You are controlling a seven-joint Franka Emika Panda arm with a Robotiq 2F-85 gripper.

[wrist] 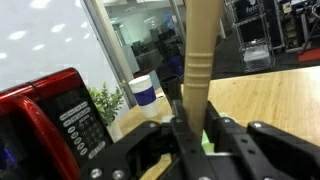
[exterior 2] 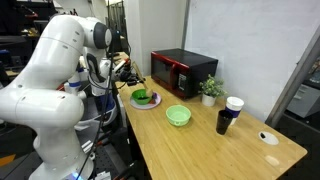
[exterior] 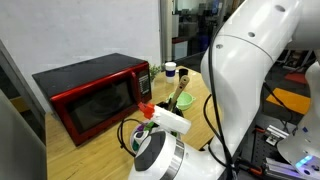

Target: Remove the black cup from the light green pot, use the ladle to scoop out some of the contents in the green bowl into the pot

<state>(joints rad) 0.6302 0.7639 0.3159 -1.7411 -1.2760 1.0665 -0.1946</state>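
In an exterior view my gripper (exterior 2: 127, 72) hangs just above the green bowl (exterior 2: 143, 97), which sits on a white plate. In the wrist view the gripper (wrist: 195, 135) is shut on the pale wooden handle of the ladle (wrist: 200, 50), which stands upright between the fingers. A patch of green shows below the jaws. The ladle's scoop end is hidden. The light green pot (exterior 2: 178, 115) stands empty in the middle of the table. The black cup (exterior 2: 223, 122) stands on the table to the right of the pot, beside the white cup.
A red microwave (exterior 2: 184, 72) and a small potted plant (exterior 2: 210, 89) stand at the back of the table. A white cup with a dark blue band is next to the black cup. The robot's white arm (exterior: 255, 70) fills much of an exterior view.
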